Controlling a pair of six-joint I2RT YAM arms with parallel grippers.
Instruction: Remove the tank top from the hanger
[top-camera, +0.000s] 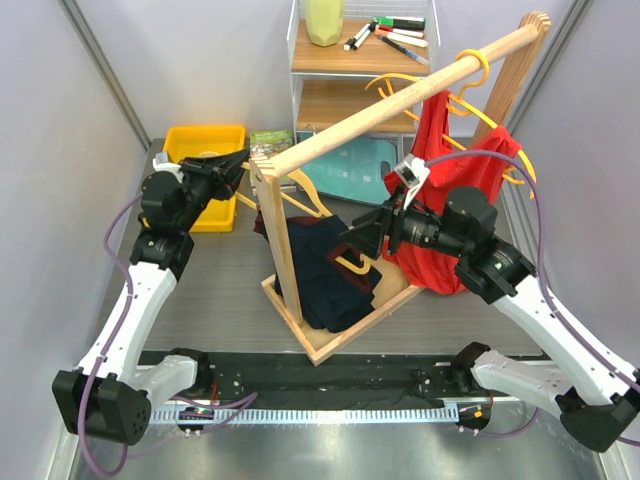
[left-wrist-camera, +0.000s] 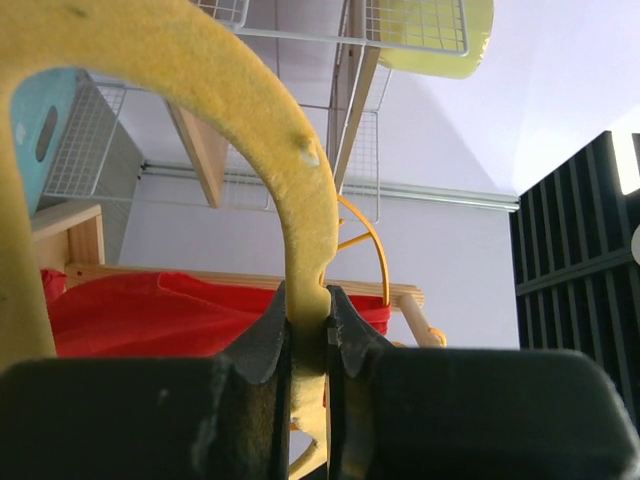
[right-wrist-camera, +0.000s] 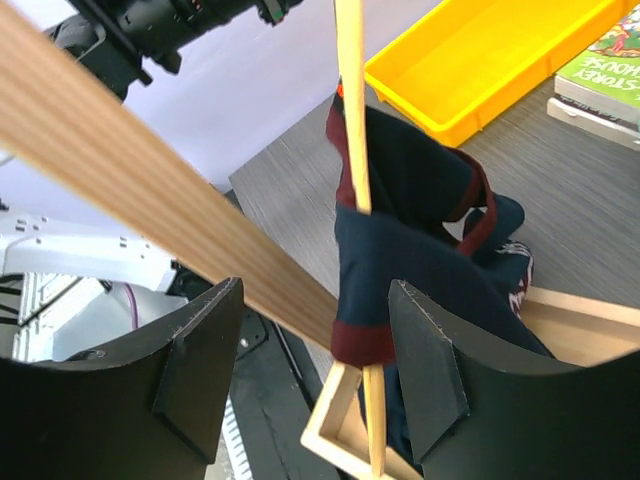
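Navy fabric with maroon trim, the tank top (top-camera: 325, 265), hangs from a thin yellow hanger (top-camera: 305, 200) below the slanted wooden rod (top-camera: 400, 100) of the clothes rack, its lower part bunched inside the rack's base frame (top-camera: 325, 345) on the tabletop (top-camera: 200, 290). From above, the hanger's shoulders are largely covered by the cloth and by the rack's upright post, so how much of the strap lies over them cannot be told. In the right wrist view a strap meets the hanger's yellow bar near the top, but the bar is cut off at both edges and the garment's hem is hidden behind the frame. The left wrist view is partly filled by the end of the hanger's shoulder, seen close; a red garment (top-camera: 450, 190) and the wire shelf unit (top-camera: 350, 60) show behind it. The left arm reaches up and inward from its base, forearm raised, and its end effector (left-wrist-camera: 308, 320) is clenched on the end of the hanger's shoulder, both fingers pressed against the yellow curve. The right arm is bent at the elbow and crosses in front of the red garment, hiding its lower middle. Its end effector (top-camera: 362, 237) points left toward the rack, released, with fingers spread wide; the rod, the hanger bar and the tank top pass between them, touching neither. A yellow bin (top-camera: 205, 150) sits behind the left arm.
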